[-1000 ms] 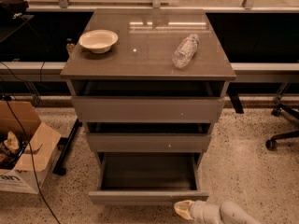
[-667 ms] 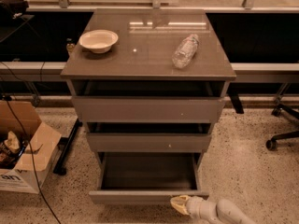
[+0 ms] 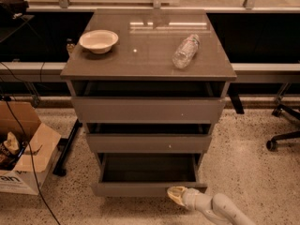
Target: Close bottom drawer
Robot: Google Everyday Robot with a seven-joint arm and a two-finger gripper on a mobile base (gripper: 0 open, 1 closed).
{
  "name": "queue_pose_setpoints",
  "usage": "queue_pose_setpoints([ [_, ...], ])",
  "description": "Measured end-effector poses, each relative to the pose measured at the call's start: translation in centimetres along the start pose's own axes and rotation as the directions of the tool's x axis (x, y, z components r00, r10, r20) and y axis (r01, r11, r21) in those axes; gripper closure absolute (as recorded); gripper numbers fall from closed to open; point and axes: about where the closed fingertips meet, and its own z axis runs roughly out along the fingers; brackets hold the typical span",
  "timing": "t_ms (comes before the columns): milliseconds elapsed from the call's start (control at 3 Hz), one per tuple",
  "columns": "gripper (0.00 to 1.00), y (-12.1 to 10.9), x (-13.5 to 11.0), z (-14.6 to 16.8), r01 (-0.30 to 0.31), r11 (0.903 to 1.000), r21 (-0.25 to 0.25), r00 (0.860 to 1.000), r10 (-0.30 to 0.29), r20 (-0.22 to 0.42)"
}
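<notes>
The bottom drawer [image 3: 140,189] of the grey-brown cabinet stands pulled out, its bare grey box interior [image 3: 147,168] showing. Its flat, handleless front faces the camera near the floor. My gripper [image 3: 174,194] comes in from the lower right on a pale arm. Its tip is at the drawer front's lower right part, touching or very close to it. The middle drawer [image 3: 147,143] with a small white speck and the wide top drawer [image 3: 147,110] are above.
On the cabinet top are a white bowl [image 3: 98,41] at the left and a plastic bottle [image 3: 185,51] lying at the right. An open cardboard box [image 3: 23,149] stands on the floor at the left with cables. An office chair base [image 3: 283,135] is at the right.
My gripper has moved left along the floor towards the bottom drawer's front. The drawer is a little further in than before.
</notes>
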Motion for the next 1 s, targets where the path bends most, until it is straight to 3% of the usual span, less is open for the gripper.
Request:
queue_pose_setpoints([
  [333,0.84,-1.4,-1.6,1.3,0.035,0.9993,0.010,0.999,-0.035,0.028],
  [667,0.53,-3.0,-3.4,2.7,0.057,0.9982,0.017,0.997,-0.058,0.053],
  [1000,0.30,-4.0,-4.3,3.5,0.062,0.9979,0.018,0.996,-0.063,0.068],
])
